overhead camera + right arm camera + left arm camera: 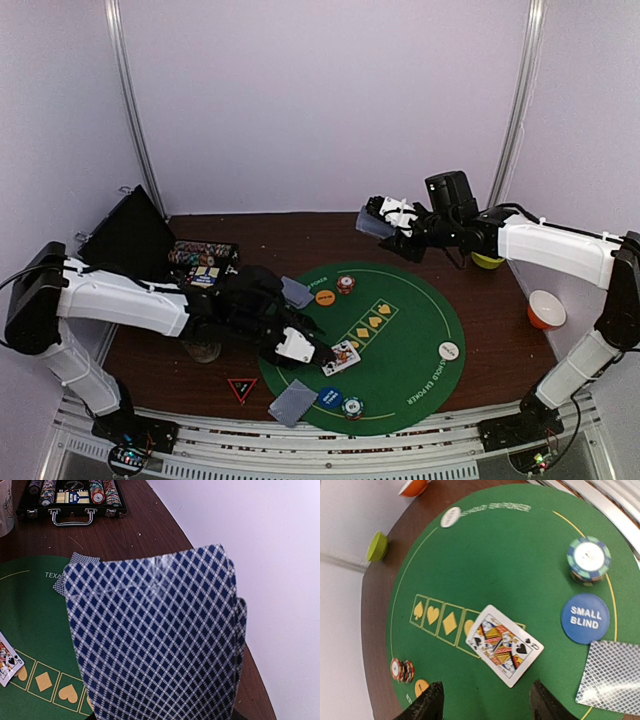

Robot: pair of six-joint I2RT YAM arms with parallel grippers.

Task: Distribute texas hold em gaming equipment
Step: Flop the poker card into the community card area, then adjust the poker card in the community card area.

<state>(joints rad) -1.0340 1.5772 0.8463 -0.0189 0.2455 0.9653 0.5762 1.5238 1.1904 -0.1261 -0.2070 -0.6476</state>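
Our left gripper (487, 706) hung with its jaws wide apart and empty, poised just over the near corner of the face-up spade court card (504, 644). That card lay askew across the last suit box of the green felt mat (520, 545), presumably as a community card. The right gripper (385, 225) was clamped on a bowed sheaf of blue-diamond-backed cards (155, 640), held clear above the worktop (300, 235) beyond the mat. We judged these were stock for dealing.
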